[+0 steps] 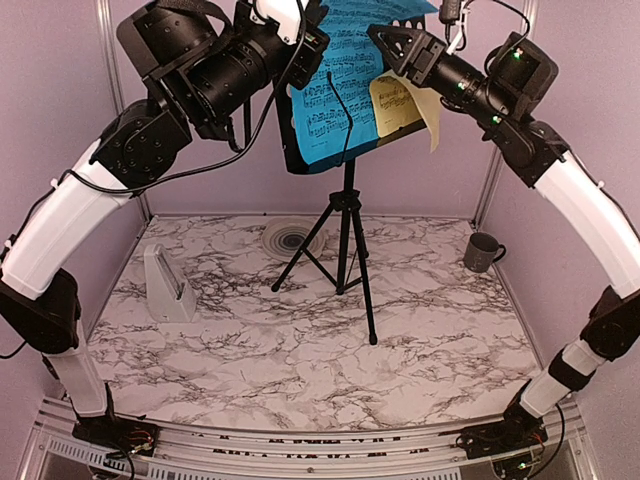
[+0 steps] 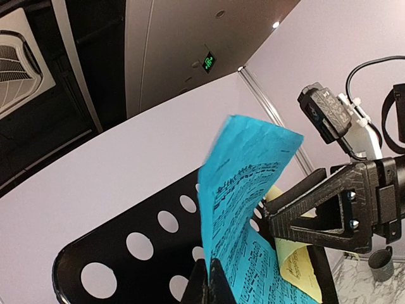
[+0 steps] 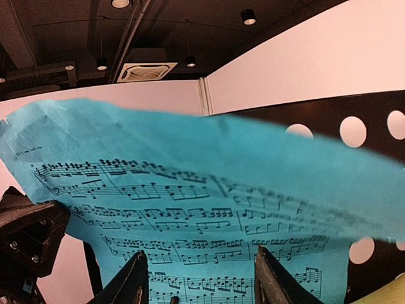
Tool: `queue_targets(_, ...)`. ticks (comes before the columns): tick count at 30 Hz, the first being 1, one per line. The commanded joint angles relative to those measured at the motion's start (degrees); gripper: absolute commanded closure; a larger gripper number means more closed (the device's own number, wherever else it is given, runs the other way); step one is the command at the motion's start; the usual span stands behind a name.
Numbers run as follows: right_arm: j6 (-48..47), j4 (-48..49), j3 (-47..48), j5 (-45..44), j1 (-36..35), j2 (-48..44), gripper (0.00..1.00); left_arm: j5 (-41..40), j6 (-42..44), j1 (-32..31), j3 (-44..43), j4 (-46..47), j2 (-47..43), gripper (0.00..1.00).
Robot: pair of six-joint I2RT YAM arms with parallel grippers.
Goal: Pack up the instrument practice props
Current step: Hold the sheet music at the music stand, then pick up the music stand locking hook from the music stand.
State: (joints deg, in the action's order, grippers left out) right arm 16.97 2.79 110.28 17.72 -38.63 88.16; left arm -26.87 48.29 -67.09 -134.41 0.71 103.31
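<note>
Blue page (image 2: 247,190) on music stand (image 2: 155,263): my left jaws are pinching its edge, my right jaws are half open and closing.

You have one black music stand (image 1: 346,225). It carries two sheets: one blue sheet-music page (image 1: 340,80) and one yellow sheet-music page (image 1: 395,105). On the marble table you can count one white metronome (image 1: 168,285), one dark mug (image 1: 481,252) and one round ringed disc (image 1: 288,238).
</note>
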Motion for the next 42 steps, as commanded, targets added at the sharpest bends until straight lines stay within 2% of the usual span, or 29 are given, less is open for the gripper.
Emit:
queue_targets(1, 2.32, -3.57, -0.33, 2.02, -0.65, -2.58, 0.47, -1.77, 0.11, -0.23, -1.64, 3.68, 0.7, 1.0)
queue_targets(13, 6.75, -10.15, -9.6, 4.31, -2.41, -6.6, 0.5, -2.96, 0.08, -0.42, -1.65, 4.69, 0.9, 1.0)
queue_targets(25, 5.14, -18.5, -5.22, 0.77, -6.66, -4.06, 0.51, -3.63, 0.57, -0.76, -1.65, 4.9, 0.84, 1.0)
queue_targets(32, 4.91, -19.46, -4.02, -1.26, -7.0, -2.49, 0.54, -3.8, 0.66, -0.93, -1.56, 4.92, 0.84, 1.0)
queue_targets(33, 4.96, -19.64, -3.79, -1.22, -7.0, -2.28, 0.56, -3.79, 0.71, -1.0, -1.56, 4.91, 0.84, 1.0)
queue_targets(37, 4.83, -19.63, -3.24, -1.03, -7.02, -1.98, 0.73, -4.09, 1.03, -1.1, -1.72, 4.91, 0.93, 1.0)
queue_targets(42, 4.83, -19.65, -2.9, -0.68, -7.07, -2.1, 0.86, -4.65, 1.44, -1.2, -1.9, 4.96, 0.93, 1.0)
